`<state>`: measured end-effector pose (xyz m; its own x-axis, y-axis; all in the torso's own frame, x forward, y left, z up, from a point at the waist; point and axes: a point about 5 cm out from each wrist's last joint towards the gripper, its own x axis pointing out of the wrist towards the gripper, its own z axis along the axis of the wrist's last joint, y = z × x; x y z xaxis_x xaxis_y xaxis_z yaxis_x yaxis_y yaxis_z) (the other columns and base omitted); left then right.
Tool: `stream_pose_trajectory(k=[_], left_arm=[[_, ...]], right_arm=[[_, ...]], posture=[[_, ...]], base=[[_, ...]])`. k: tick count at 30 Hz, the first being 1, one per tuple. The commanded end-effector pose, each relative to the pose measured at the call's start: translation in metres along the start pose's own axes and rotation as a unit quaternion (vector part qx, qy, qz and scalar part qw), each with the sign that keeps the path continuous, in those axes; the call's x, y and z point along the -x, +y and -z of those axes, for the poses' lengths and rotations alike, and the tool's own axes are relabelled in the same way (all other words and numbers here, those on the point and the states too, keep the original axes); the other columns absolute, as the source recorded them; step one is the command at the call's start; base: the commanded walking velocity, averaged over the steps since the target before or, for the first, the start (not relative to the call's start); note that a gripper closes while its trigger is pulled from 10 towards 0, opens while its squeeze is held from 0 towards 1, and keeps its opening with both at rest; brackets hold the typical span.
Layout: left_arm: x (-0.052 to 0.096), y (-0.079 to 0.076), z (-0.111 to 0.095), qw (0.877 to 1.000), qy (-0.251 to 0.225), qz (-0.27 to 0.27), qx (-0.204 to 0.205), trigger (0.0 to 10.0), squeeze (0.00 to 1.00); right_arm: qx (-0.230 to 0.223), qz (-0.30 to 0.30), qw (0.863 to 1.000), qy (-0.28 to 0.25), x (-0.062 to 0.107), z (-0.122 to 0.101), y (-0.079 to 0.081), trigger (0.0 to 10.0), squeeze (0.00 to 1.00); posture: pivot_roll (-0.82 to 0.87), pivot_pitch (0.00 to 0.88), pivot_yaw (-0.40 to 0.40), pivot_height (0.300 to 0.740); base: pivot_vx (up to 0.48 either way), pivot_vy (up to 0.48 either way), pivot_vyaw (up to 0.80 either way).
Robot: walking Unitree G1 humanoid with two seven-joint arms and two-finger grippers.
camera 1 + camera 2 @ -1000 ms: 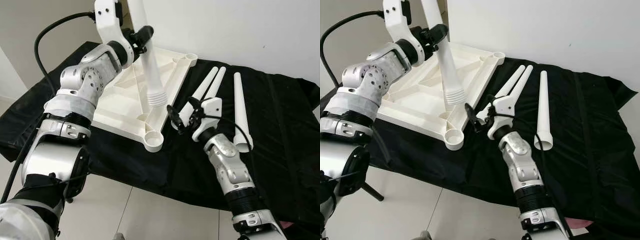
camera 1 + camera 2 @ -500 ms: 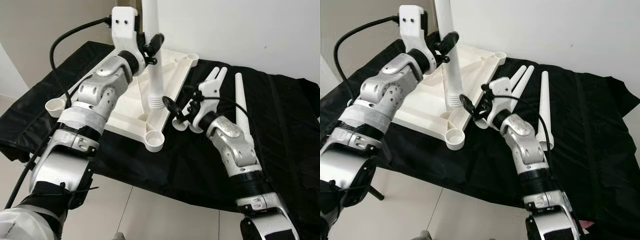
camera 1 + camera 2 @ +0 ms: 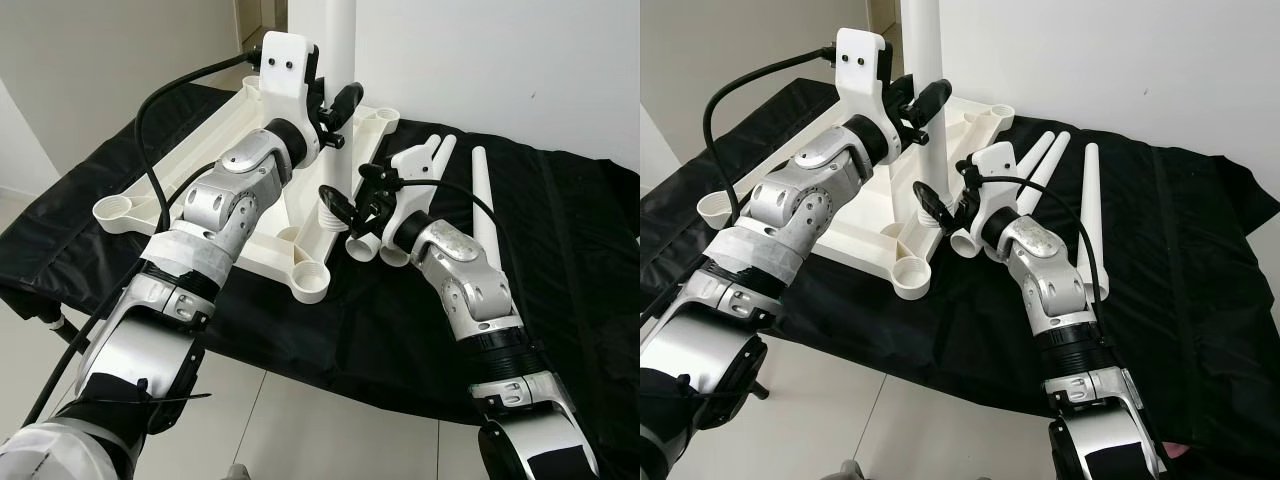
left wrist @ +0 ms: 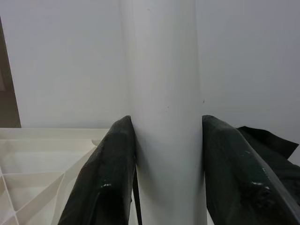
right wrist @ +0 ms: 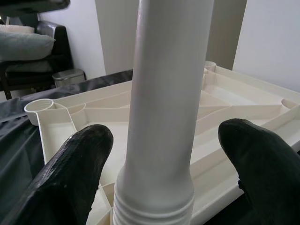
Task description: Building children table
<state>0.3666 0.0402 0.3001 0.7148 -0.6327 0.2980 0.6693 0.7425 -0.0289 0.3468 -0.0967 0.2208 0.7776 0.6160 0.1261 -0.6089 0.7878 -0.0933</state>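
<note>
left tool (image 3: 338, 100): closed on the upright leg (image 3: 336, 60); in the left wrist view both black fingers (image 4: 105, 178) are pressed against the leg's sides.
upright leg: white tube held about vertical over the near part of the tabletop, threaded end (image 5: 152, 213) pointing down; upper end cut off by the frame edge. Whether the threaded end touches the tabletop cannot be told.
right tool (image 3: 352, 205): held open, fingers (image 5: 77, 168) spread to either side of the upright leg near its threaded end, no contact seen in the right wrist view.
tabletop (image 3: 255, 225): white plastic panel lying upside down on the cloth, ribs facing up, round sockets at the corners; nearest socket (image 3: 308, 280) sits at the cloth's front, another socket (image 3: 113, 212) at the robot's left.
spare legs: two white legs (image 3: 1040, 165) lying side by side on the cloth just right of the tabletop, open ends towards the robot, partly hidden behind the right tool and forearm; a third leg (image 3: 483, 215) lying apart, further to the right.
cloth (image 3: 580, 260): black, wrinkled, spread over the table that carries all the parts.
in the way: the left arm (image 3: 215, 215) crosses over the tabletop and hides its middle; a black cable (image 3: 165, 90) loops above it.
surroundings: white wall (image 3: 520, 60) behind; pale tiled floor (image 3: 300, 420) in front.
</note>
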Motion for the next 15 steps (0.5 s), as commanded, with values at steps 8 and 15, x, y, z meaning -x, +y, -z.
stream_pose_trajectory(k=[8,15], left_arm=[[0.003,-0.047,-0.002,0.971,-0.013,0.240,-0.012,10.0,0.00],[0.006,-0.060,0.004,0.964,-0.007,0.264,-0.019,10.0,0.00]], right_arm=[[-0.001,0.010,1.000,0.022,-0.010,0.002,-0.004,10.0,0.00],[0.005,0.021,1.000,0.019,-0.018,-0.005,-0.009,10.0,0.00]], posture=[[0.00,0.016,-0.014,0.740],[0.00,0.018,-0.016,0.740]], base=[[0.000,0.000,0.00],[0.000,0.000,0.00]])
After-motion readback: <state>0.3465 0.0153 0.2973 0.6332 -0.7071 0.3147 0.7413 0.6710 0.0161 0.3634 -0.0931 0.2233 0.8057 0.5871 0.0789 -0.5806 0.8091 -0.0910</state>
